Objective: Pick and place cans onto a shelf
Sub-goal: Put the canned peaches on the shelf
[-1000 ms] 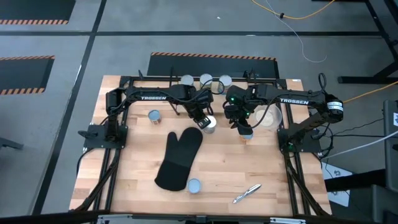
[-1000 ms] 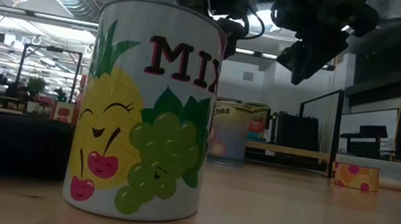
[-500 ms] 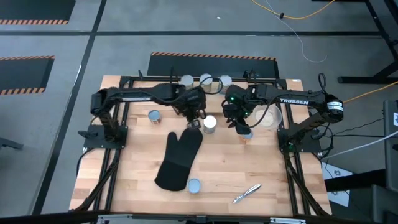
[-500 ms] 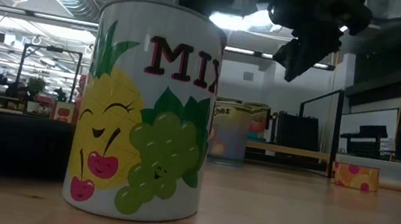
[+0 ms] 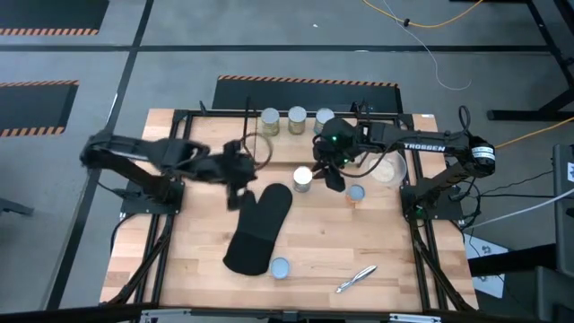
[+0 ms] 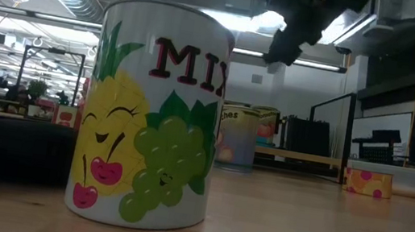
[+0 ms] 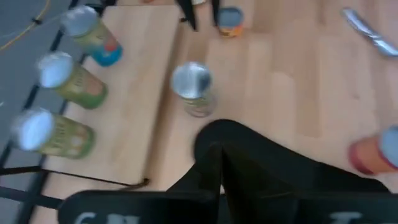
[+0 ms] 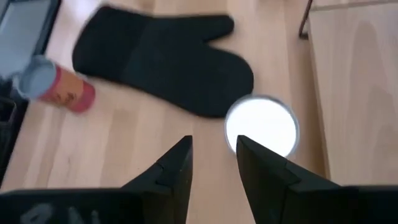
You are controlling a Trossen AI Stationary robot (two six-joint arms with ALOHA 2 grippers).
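Note:
Three cans stand in a row on the shelf at the table's far edge. Another can stands upright on the table in front of the shelf, and a smaller one stands to its right. A labelled can stands near the front edge. My right gripper hovers open just right of the middle can's top, with nothing between its fingers. My left gripper is shut and empty, raised above the table left of the black oven mitt.
The black oven mitt lies across the table's middle. A red can stands left of the mitt, under my left arm in the high view. A silvery pen-like item lies at the front right and a pale bowl at the right.
My left gripper has drawn back from the middle can, rising and swinging toward the table's left edge, past the mitt; the can stays upright where it was. My right gripper has tipped and shifted a little left, off the small can toward the middle can.

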